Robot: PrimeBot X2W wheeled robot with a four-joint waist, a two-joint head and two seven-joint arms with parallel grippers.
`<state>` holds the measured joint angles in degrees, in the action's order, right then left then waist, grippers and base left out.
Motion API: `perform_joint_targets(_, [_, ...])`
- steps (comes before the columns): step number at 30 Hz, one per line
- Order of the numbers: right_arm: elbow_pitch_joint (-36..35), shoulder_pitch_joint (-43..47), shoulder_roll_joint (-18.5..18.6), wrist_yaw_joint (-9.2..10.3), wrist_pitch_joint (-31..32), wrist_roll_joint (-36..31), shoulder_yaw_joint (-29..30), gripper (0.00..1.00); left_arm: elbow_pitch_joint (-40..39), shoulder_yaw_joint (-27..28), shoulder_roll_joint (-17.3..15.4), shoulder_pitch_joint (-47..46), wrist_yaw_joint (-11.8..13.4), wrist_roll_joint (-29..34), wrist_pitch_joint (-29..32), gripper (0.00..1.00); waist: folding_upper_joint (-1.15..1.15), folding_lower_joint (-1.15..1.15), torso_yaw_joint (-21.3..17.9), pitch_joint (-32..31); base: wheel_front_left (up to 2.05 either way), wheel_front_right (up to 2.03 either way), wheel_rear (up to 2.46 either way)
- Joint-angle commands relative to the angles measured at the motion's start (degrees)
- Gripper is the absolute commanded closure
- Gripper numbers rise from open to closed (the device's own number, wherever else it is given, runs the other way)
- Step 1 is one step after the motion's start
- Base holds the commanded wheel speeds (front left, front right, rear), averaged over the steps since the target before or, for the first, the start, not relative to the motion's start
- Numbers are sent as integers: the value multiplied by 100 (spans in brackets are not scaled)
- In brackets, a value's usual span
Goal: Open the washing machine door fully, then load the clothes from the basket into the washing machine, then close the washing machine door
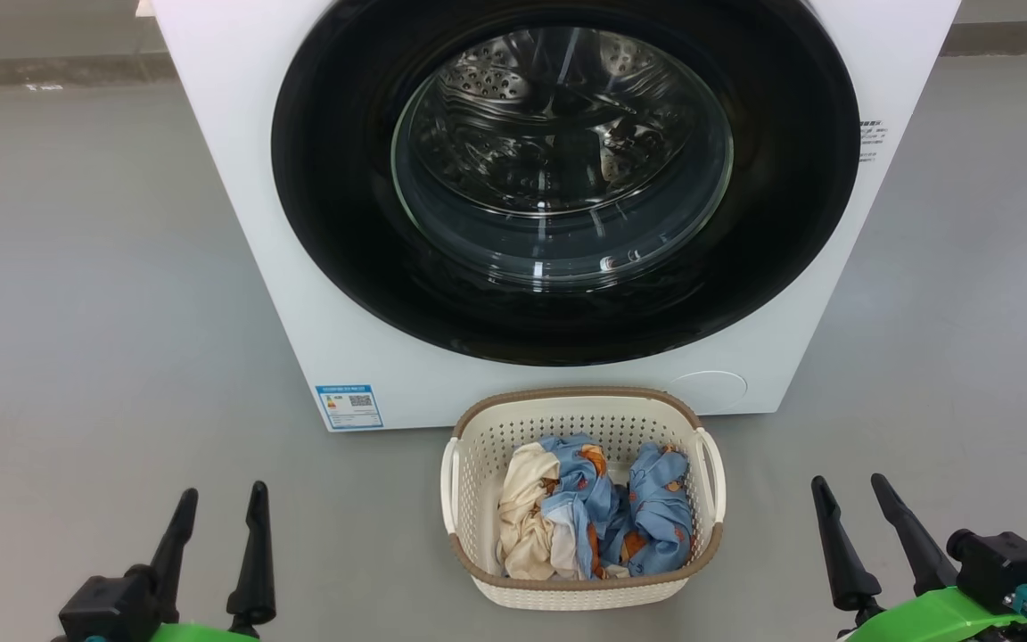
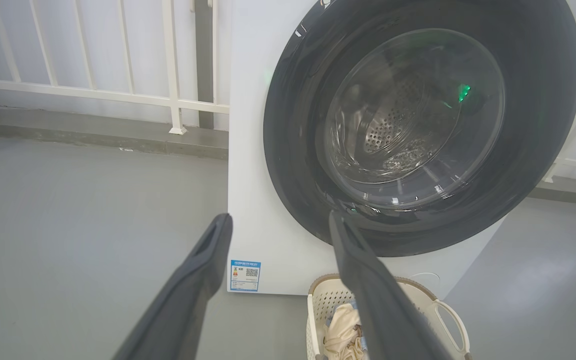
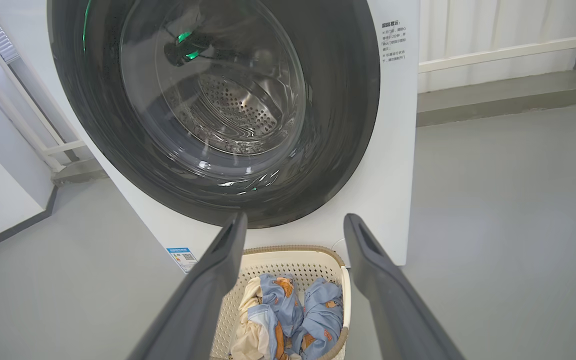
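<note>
The large round washing machine door, with a wide glossy black rim around a bulging clear glass bowl, sits shut and flush in the front of the big white front-loading washing machine, so the first step, opening it, is not yet done. The door lies ahead of and above both claws. The left claw is low at the left, roughly under the rim's left edge. The right claw is low at the right, roughly under the rim's right edge. Both are well apart from the door, neither clearly nearer. Each claw is released, its two long dark fingers spread and grasping nothing. No handle or hinge is plain on the rim, so I cannot tell which side swings out or which arm should take it. The perforated steel drum behind the glass looks empty. The small cream-white perforated plastic basket with a brown woven-look rim stands on the grey floor just before the machine, between the claws. It holds all the clothes: crumpled light-blue pieces with orange-brown figures and one cream-white piece at its left.
</note>
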<state>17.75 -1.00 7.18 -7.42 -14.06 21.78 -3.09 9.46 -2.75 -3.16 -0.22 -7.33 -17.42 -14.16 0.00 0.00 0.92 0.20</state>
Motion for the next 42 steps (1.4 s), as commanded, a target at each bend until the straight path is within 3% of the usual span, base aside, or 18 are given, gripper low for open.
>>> perform_joint_targets(1, [-156, -33, 67, -7, -94, -171, -173, 0, -176, 184, -121, -135, -15, 155, -84, 0, 0, 0, -11, -2, 0, 0, 0])
perform_joint_targets(19, [-134, 2, -14, -7, -94, -133, -22, 0, 48, 325, -123, -148, -15, -26, -84, 0, 0, 0, -163, -21, 0, 0, 0])
perform_joint_targets(28, [-150, 18, -20, -7, -94, -146, 14, 0, 121, 379, -110, -172, -15, 237, -84, 0, 0, 0, -155, -26, 5, 5, -11])
perform_joint_targets(42, [-167, -10, -29, -7, -94, -141, 9, 0, 112, 425, -82, -190, -15, 390, -84, 0, 0, 0, -155, 41, 82, 82, -163])
